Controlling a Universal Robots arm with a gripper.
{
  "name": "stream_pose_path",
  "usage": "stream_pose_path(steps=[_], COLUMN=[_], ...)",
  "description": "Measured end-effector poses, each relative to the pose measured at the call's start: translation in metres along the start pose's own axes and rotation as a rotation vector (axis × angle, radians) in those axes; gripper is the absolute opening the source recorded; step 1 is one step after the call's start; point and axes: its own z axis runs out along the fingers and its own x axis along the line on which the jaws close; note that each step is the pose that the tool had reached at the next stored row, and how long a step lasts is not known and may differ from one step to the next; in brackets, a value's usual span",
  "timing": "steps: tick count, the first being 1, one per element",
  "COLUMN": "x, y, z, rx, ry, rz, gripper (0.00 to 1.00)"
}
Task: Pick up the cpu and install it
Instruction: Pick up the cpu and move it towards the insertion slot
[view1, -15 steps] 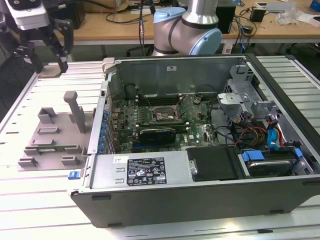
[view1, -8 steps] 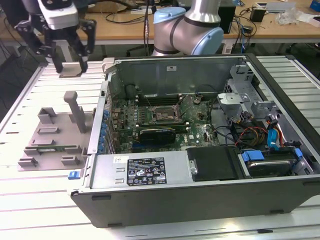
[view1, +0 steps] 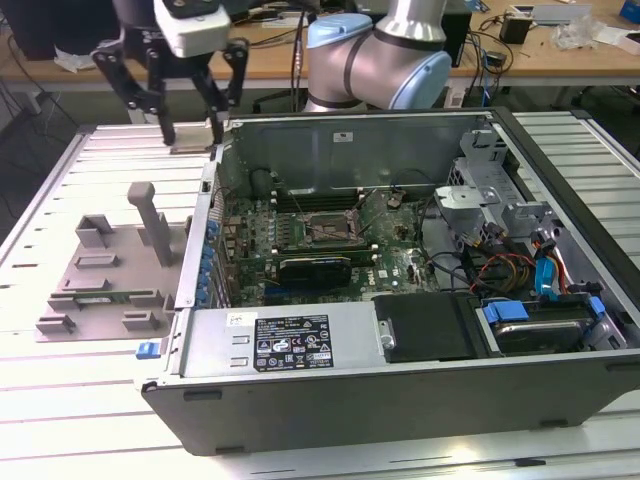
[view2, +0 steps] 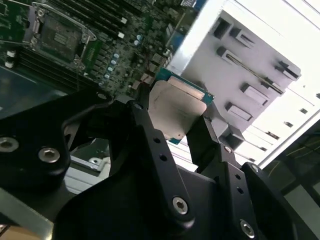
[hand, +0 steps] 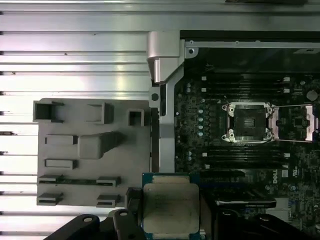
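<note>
The cpu (hand: 170, 202) is a thin square chip with a pale silver top and a blue-green edge. My gripper (hand: 171, 212) is shut on it, one black finger (view2: 150, 125) on each side. In the exterior view the gripper (view1: 192, 136) hangs high over the table, at the back corner of the open computer case (view1: 400, 395) on the exterior view's left. The open socket (view1: 318, 228), a dark square frame with a metal lever, sits on the motherboard inside the case. Both wrist views show the socket (hand: 248, 122) some way off from the held cpu (view2: 175, 110).
A grey plastic fixture (view1: 105, 270) with raised blocks lies on the ribbed metal table (view1: 60, 400), on the exterior view's left of the case. Memory slots, cables, a drive cage (view1: 500, 200) and a power supply (view1: 290, 345) crowd the case. The case's wall (hand: 162, 55) stands between fixture and motherboard.
</note>
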Motion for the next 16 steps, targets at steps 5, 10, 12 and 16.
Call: stream_pose_path(steps=[5, 10, 12, 16], x=[-0.0258, -0.0485, -0.0598, -0.0771], y=[-0.0008, -0.0012, -0.0015, -0.0020], z=[-0.0002, -0.0004, -0.0005, -0.0007], rx=[0.0000, 0.0000, 0.0000, 0.0000], ry=[0.0000, 0.0000, 0.0000, 0.0000], rz=[0.000, 0.000, 0.000, 0.000], gripper=[0.54, 0.54, 0.54, 0.54])
